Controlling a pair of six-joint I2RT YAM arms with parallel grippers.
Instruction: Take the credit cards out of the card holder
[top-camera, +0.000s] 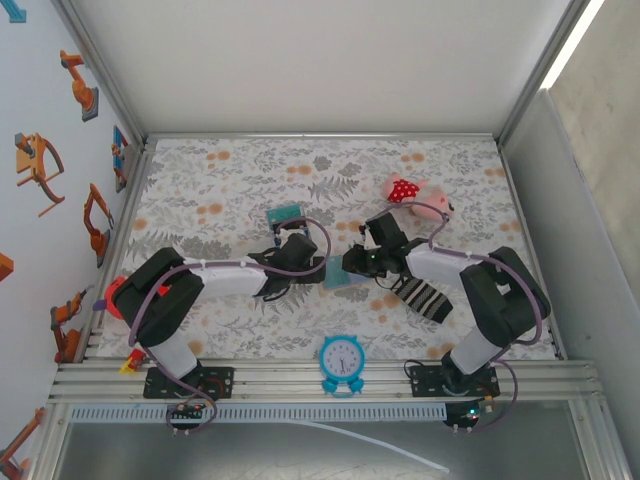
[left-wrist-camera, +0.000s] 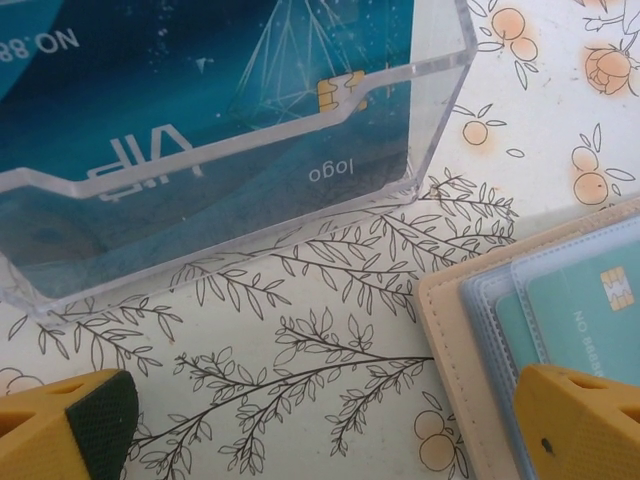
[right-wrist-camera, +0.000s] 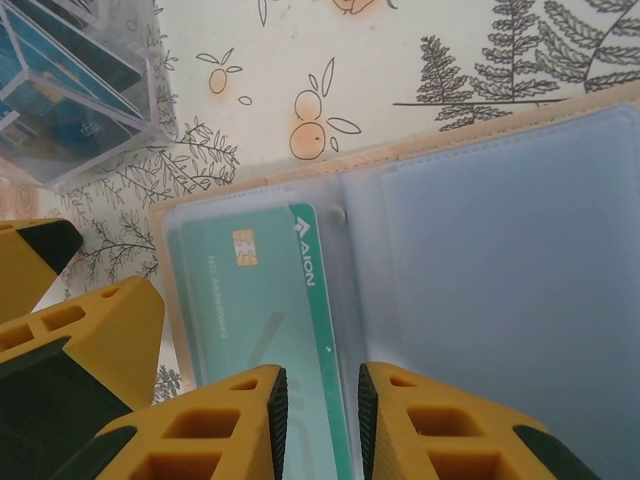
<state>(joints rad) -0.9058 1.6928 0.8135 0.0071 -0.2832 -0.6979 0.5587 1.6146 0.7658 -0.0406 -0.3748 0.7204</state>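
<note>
Top external: both arms meet over the open card holder (top-camera: 336, 272). Left wrist: the left gripper (left-wrist-camera: 325, 410) gapes wide, with the card holder at its right finger. Right wrist: the right gripper (right-wrist-camera: 317, 400), jaws narrowly apart and pinching nothing, straddles a sleeved teal credit card (right-wrist-camera: 250, 300). Extraction seems barely begun; the next move is to pinch that card's edge and slide it out.

"AION" on the teal card (right-wrist-camera: 250, 320); "VIP" and "logo" upside down on the blue card (left-wrist-camera: 200, 90)
</note>
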